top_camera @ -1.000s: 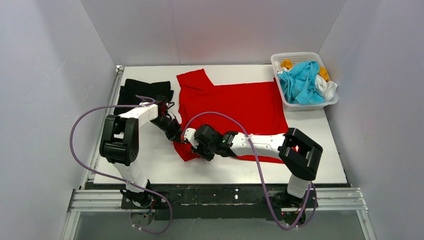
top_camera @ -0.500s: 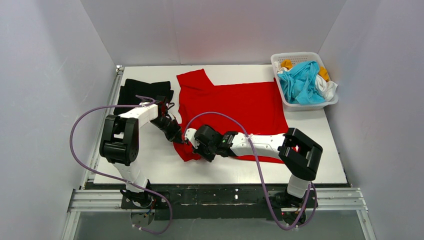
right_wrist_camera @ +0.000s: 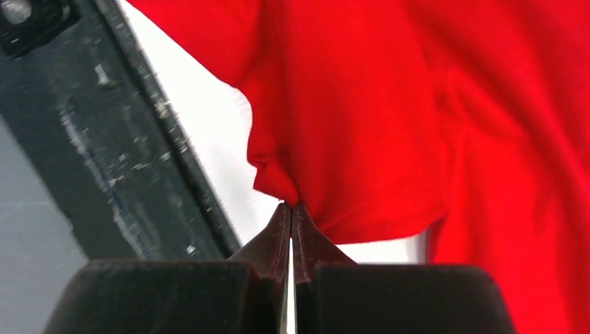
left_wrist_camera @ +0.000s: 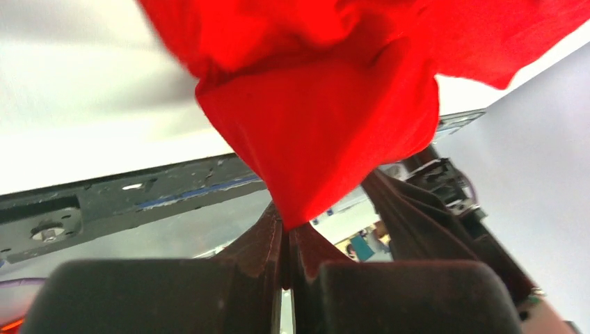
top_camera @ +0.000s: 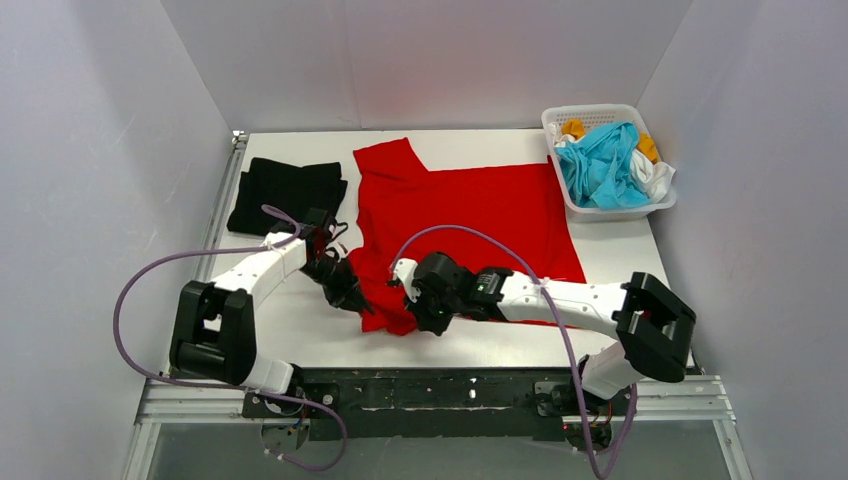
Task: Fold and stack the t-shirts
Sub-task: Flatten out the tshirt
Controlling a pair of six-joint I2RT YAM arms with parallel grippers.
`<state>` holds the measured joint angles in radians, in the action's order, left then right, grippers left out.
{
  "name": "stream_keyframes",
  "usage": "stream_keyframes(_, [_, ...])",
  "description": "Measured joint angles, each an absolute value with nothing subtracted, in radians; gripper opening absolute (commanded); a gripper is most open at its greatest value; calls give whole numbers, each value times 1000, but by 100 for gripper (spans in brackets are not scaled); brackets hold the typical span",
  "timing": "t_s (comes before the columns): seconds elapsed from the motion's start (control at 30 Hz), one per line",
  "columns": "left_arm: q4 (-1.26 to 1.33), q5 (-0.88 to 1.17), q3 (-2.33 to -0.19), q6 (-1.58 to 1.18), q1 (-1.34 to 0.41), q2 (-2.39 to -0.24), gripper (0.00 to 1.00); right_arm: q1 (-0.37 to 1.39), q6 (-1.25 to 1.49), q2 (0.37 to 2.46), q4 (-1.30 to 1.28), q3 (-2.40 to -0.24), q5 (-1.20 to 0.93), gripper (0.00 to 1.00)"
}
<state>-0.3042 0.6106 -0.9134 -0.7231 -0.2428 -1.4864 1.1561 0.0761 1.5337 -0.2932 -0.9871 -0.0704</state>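
Red t-shirt (top_camera: 470,210) lies spread across tabletop (top_camera: 318,328), near-left corner bunched. Left fingers (left_wrist_camera: 263,240) pressed together on pinch of red cloth at that corner. Right fingers (right_wrist_camera: 275,240) clamped on fold of same shirt's near hem, just beside. Black t-shirt (top_camera: 288,190) folded at far left. Cyan t-shirt (top_camera: 603,165), white t-shirt (top_camera: 655,180) and orange-yellow t-shirt (top_camera: 573,128) heaped in white lattice basket (top_camera: 590,108), far right corner.
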Motion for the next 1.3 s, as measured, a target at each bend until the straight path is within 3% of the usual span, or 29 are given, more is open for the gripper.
stream_keyframes(0.13, [-353,570,-842,-740,-321,-1393,1,1156,115,1460,-315,-923,-138,3])
stream_keyframes(0.2, [-393,547,-787,-755,-369,-1331,9,1156,137,1439,-334,-897,-169,6])
stream_keyframes(0.27, [-432,532,-741,-767,-390,-1272,32,1156,165,1430,-350,-879,-202,28])
stream_keyframes(0.33, [-483,503,-699,-778,-397,-1209,64,1156,193,1427,-367,-867,-227,38])
stream_keyframes(0.43, [-550,477,-660,-790,-400,-1132,93,1156,242,1422,-392,-828,-259,55])
stream_keyframes(0.47, [-567,474,-656,-792,-401,-1113,98,1156,261,1416,-405,-815,-261,63])
stream_keyframes(0.57, [-596,470,-664,-799,-404,-1053,98,1156,305,1378,-464,-804,-239,79])
stream_keyframes(0.77, [-628,391,-857,-782,-408,-1071,98,1127,374,1199,-544,-850,-94,84])
stream_keyframes(0.9, [-527,337,-1060,-755,-401,-1280,98,904,451,1090,-506,-862,-29,85])
stream_keyframes(1.07, [-346,303,-1311,-710,-352,-1666,98,568,522,1120,-441,-860,70,84])
stream_keyframes(1.3, [-234,295,-1532,-633,-316,-2032,98,347,541,1238,-313,-826,80,83])
